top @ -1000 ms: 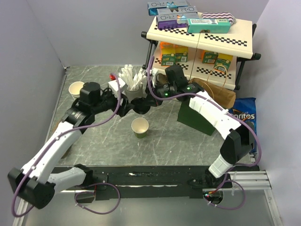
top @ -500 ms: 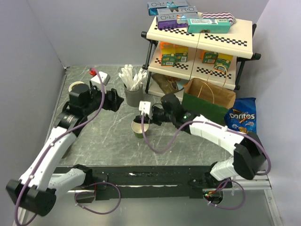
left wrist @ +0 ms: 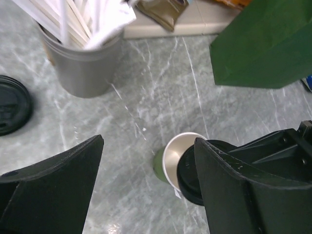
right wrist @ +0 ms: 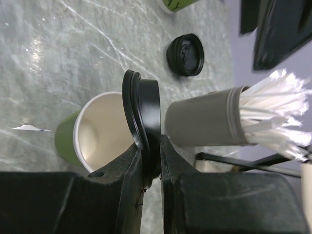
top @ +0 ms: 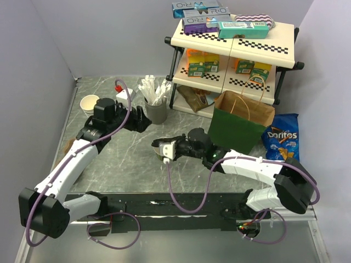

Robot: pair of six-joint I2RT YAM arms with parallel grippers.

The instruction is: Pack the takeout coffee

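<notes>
1. The right gripper [right wrist: 151,147] was clamped tight on a round black plastic lid [right wrist: 145,122]. It pinched the lid by its edge, so the lid stood on edge rather than flat.
2. The lid hung at the rim of the dark green paper cup [right wrist: 68,139], on the side nearest the gripper. I could not tell whether lid and rim were touching.
3. The cup's mouth was uncovered, and its pale inside showed.
4. The cup stood upright near the middle of the grey marbled table [top: 126,164]. It was in front of the grey holder [top: 156,112] of white cutlery [top: 151,87] and to the left of a dark green paper bag [top: 238,131], which stood upright with its top open.
5. The left gripper [left wrist: 148,146] hovered above the table with its fingers spread wide apart and nothing between them. From its wrist camera, the cup and the pinched lid showed below, between the two fingers.
6. From overhead, the left gripper was just beside the cutlery holder, on the holder's left.
7. A second black lid [left wrist: 12,105] lay flat on the table near the holder, well apart from the cup.
8. A cream-white cup [top: 89,103] with no lid stood toward the left wall.
9. At the far right, a blue Doritos bag [top: 281,137] sat beside the green bag, with a three-tier shelf rack [top: 236,41] behind both.
</notes>
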